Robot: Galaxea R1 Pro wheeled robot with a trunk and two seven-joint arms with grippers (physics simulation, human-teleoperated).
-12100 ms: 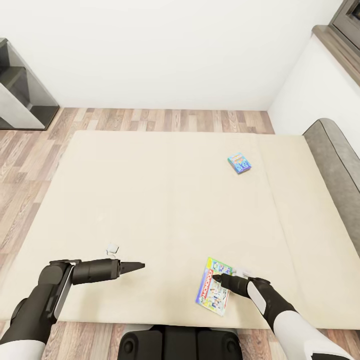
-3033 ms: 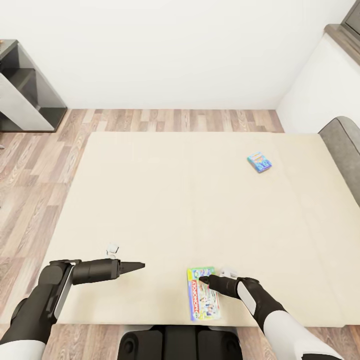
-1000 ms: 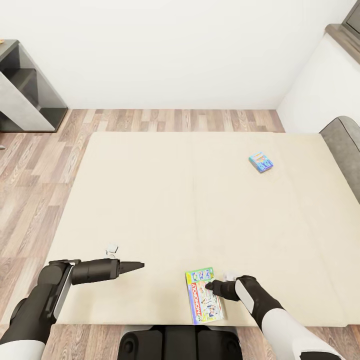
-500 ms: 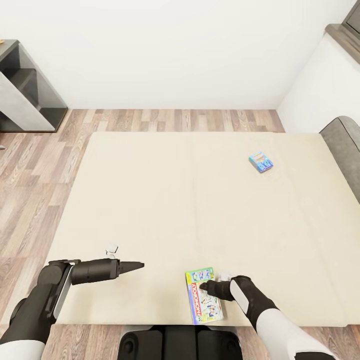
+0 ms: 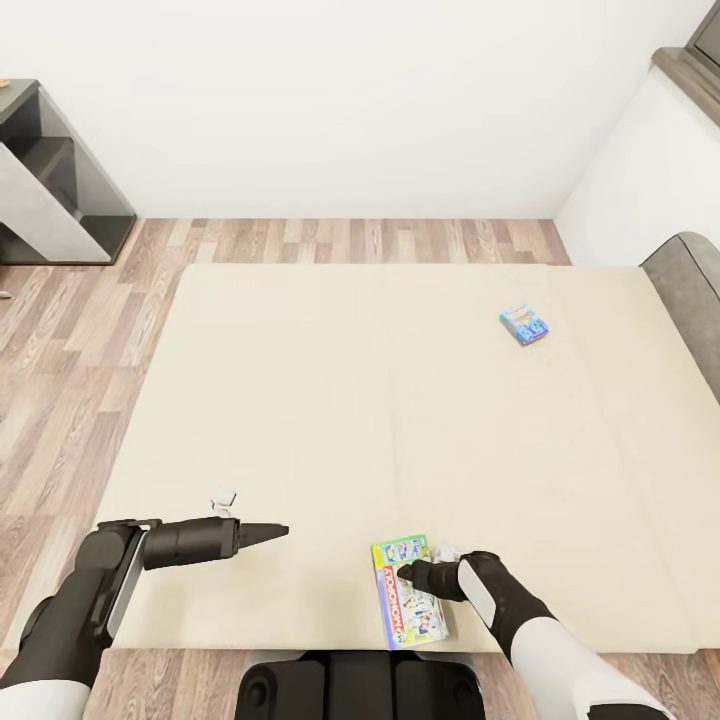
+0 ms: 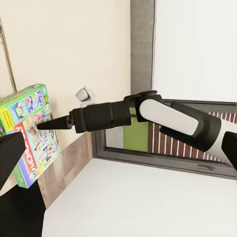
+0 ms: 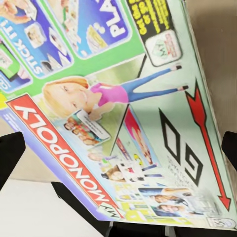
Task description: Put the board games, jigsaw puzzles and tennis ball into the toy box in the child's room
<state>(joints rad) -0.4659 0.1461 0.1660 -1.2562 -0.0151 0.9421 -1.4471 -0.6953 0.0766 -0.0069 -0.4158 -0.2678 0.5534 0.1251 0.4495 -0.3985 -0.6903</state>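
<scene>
A green Monopoly board game lies flat on the beige bed, close to its near edge. My right gripper hovers open low over the box's top half, its tips pointing at the lid; whether they touch it I cannot tell. In the right wrist view the lid sits close between the two spread fingers. A small blue board game lies far off at the bed's right rear. My left gripper hangs open and empty over the bed, left of the Monopoly box.
A grey shelf unit stands at the back left on the wood floor. The bed's grey headboard and a white wall with a window are on the right. The toy box and table are out of view.
Since 12 seconds ago the Monopoly box has turned straight and slid nearer the bed's edge. In the last second my right gripper edged left over it. The left arm has not moved.
</scene>
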